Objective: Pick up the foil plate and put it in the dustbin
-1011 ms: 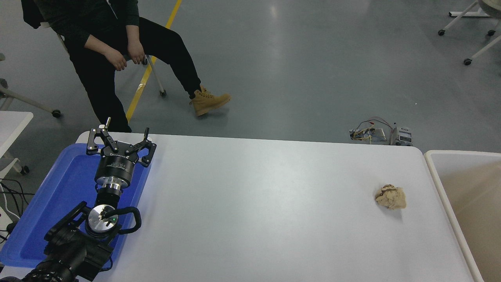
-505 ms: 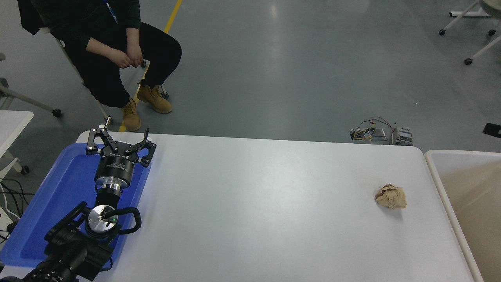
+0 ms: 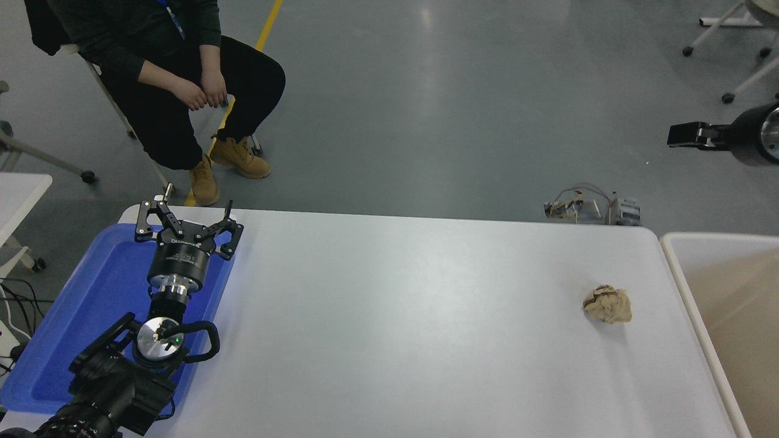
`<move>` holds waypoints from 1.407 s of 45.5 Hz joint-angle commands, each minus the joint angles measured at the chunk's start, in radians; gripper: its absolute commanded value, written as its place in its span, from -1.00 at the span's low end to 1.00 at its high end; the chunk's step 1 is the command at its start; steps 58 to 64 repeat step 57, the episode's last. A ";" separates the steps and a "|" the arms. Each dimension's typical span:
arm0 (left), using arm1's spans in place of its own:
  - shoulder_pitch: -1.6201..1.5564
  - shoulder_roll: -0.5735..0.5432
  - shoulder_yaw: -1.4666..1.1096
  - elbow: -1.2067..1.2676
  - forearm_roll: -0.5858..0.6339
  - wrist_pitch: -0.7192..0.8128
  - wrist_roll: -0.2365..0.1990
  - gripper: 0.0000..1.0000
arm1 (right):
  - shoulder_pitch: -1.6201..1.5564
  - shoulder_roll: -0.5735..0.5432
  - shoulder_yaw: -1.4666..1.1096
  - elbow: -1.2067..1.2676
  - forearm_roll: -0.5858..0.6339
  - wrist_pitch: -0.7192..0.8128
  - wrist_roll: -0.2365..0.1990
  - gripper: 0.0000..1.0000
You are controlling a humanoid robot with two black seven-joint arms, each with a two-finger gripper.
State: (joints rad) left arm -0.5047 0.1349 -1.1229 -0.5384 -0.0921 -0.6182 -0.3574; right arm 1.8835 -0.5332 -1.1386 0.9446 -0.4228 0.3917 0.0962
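While your left arm sits parked over the flat blue plastic tray (image 3: 79, 316), its black left gripper (image 3: 185, 220) has its fingers spread, holding nothing. Your right gripper (image 3: 684, 134) enters at the right edge above the floor; whether it's open, you can't tell. On the white table (image 3: 395, 316) lies one crumpled tan paper ball (image 3: 607, 304), near the white-rimmed beige dustbin (image 3: 681, 274). One person (image 3: 158, 67) sits beyond.

Dustbin (image 3: 672, 258) at the table's right end, white rounded rim, beige inner walls (partly cropped)
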 commanded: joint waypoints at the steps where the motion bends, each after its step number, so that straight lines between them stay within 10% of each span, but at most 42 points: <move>1: 0.000 0.000 0.000 0.000 0.000 0.000 0.000 1.00 | 0.132 0.079 -0.023 0.115 0.001 0.162 -0.001 1.00; 37: 0.000 -0.001 0.000 0.000 0.000 0.000 0.000 1.00 | 0.189 0.137 -0.010 0.243 0.003 0.394 -0.006 1.00; 64: 0.000 0.000 0.000 0.000 0.000 0.000 0.000 1.00 | 0.126 0.137 -0.012 0.243 0.038 0.394 -0.109 1.00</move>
